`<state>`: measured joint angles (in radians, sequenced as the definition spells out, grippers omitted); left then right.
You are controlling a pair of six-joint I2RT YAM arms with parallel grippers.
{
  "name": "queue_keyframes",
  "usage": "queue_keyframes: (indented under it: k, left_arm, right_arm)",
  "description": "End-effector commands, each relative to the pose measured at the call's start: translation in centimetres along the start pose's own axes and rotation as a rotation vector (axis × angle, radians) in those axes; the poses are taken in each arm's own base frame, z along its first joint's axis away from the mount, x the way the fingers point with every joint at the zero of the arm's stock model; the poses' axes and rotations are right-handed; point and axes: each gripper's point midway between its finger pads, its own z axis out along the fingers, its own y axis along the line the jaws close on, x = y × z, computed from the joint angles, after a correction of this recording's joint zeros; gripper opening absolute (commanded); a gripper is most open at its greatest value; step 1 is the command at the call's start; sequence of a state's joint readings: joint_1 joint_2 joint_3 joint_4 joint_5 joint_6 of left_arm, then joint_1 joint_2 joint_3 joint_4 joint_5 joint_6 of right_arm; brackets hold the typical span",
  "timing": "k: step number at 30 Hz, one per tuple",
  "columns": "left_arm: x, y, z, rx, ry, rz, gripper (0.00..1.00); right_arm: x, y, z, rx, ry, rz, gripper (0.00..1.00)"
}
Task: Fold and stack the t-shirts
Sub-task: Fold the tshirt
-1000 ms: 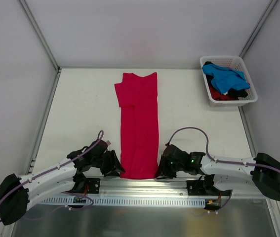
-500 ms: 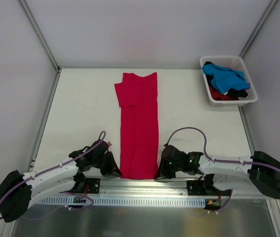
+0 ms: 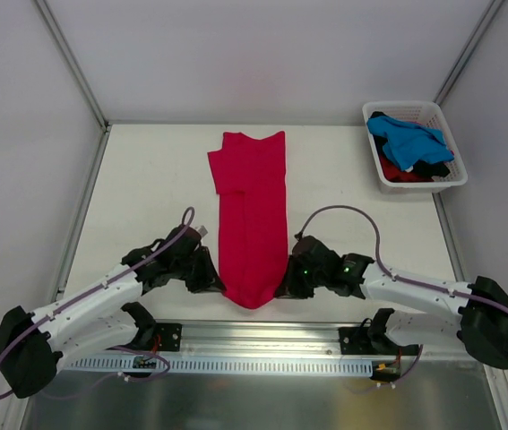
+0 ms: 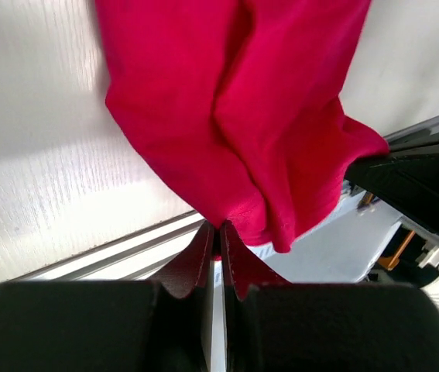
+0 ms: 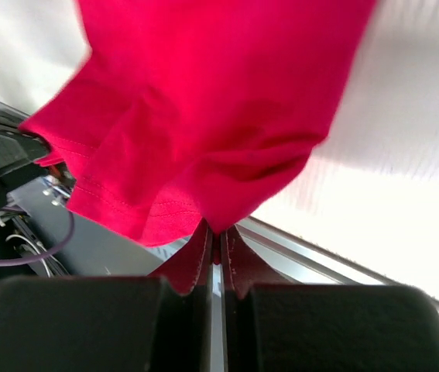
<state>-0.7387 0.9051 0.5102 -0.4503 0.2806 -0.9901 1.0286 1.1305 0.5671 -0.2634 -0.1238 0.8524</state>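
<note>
A crimson-red t-shirt (image 3: 251, 210), folded into a long narrow strip, lies down the middle of the table (image 3: 146, 179). Its near end is lifted off the surface and sags between the two arms. My left gripper (image 3: 219, 285) is shut on the near left corner of the red t-shirt (image 4: 234, 124), the cloth pinched at the tips (image 4: 218, 226). On the other side my right gripper (image 3: 282, 288) is shut on the near right corner of the same red t-shirt (image 5: 219, 108), hem pinched at its tips (image 5: 217, 229). A bright blue t-shirt (image 3: 408, 141) lies on top of darker ones in the basket.
A white slatted plastic basket (image 3: 451, 181) stands at the far right corner of the table with several shirts in it. The metal rail (image 3: 262, 333) at the near table edge runs just below the lifted cloth. White walls close in the table on three sides.
Both grippers closed on the near corners of the red t-shirt, then rose and moved away from the table edge, lifting the near hem so it now sags between them.
</note>
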Motion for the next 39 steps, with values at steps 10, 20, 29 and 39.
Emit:
queue_keyframes:
  k: [10, 20, 29, 39]
  left_arm:
    - [-7.9, -2.9, -2.6, -0.031, -0.152, 0.072, 0.00]
    - [-15.3, -4.7, -2.1, -0.053, -0.195, 0.090, 0.00]
    - [-20.9, -4.9, -0.3, -0.059, -0.186, 0.078, 0.00]
    - [-24.8, -3.7, 3.4, -0.069, -0.122, 0.037, 0.00]
  right_arm:
    - [-9.9, 3.3, -3.3, -0.046, -0.163, -0.145, 0.00]
    - [-18.1, 6.0, -3.3, -0.080, -0.185, -0.186, 0.00]
    - [-21.9, 6.0, -0.8, -0.085, -0.140, -0.199, 0.00]
    - [-25.6, 4.8, 1.7, -0.086, -0.111, -0.169, 0.01]
